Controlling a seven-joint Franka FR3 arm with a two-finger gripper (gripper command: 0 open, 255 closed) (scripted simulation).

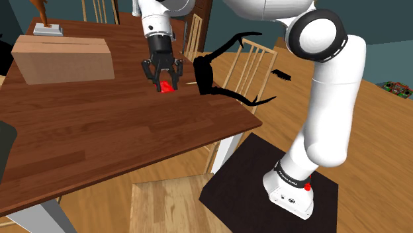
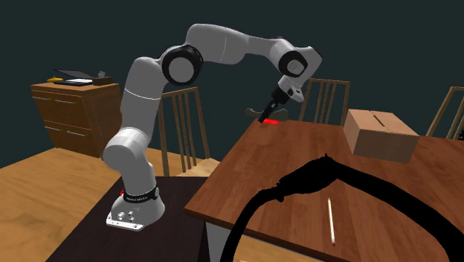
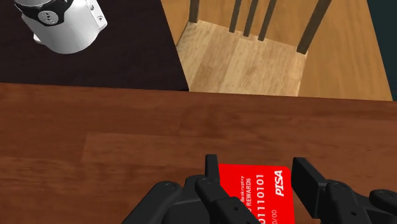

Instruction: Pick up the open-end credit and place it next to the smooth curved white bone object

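A red credit card (image 3: 257,191) with white print lies flat between the two black fingers of my gripper (image 3: 254,175), whose inner faces meet the card's two side edges. From the shoulder view the gripper (image 1: 163,82) points straight down at the brown table (image 1: 99,132) with the red card (image 1: 166,86) at its fingertips, close to the table's edge. The second exterior view puts the card (image 2: 269,119) above the table. A thin pale stick (image 2: 330,219), which may be the bone object, rests on the table a short way from the card (image 1: 188,84).
A cardboard box (image 1: 63,58) sits on the table, with a small statue on a base (image 1: 47,25) behind it. A black curved object (image 1: 215,76) stands by the pale stick. Wooden chairs (image 1: 248,63) ring the table. A dresser (image 2: 74,112) stands beyond the arm's stand (image 1: 265,179).
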